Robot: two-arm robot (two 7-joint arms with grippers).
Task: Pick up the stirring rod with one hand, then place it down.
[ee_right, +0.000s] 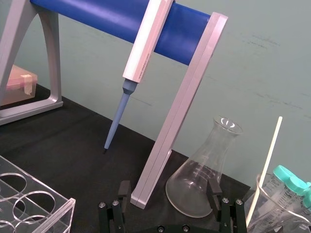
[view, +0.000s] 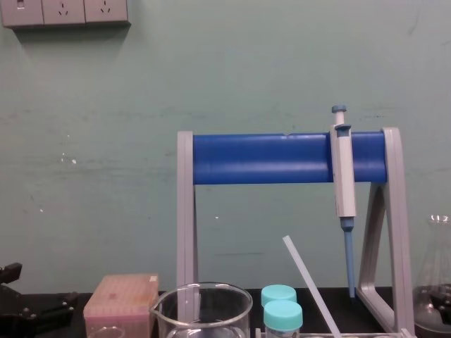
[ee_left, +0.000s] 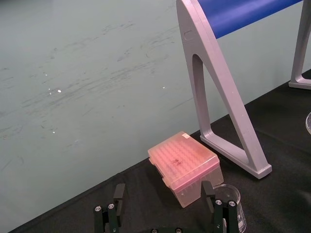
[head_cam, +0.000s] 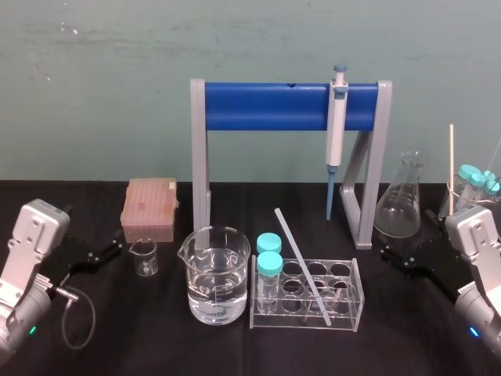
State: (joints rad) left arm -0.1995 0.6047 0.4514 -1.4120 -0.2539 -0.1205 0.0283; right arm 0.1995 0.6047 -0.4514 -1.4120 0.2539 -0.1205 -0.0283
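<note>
We judge that nothing is done yet. The stirring rod point(head_cam: 304, 265) leans in the clear rack point(head_cam: 356, 296), well apart from the right gripper point(head_cam: 389, 257), on its left side. The left gripper point(head_cam: 109, 249) waits farther away. Both have their fingers apart and hold nothing. The lifting and the placing are both left.

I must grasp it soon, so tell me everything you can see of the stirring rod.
The stirring rod is long, thin and straight, translucent whitish and glass-like. It leans tilted in the clear rack: its lower end is down inside near the front, and its upper end slants back and to the left, free above the rack. It seems to touch the rack alone. The left gripper and right gripper sit open at the sides, apart from it.
</note>
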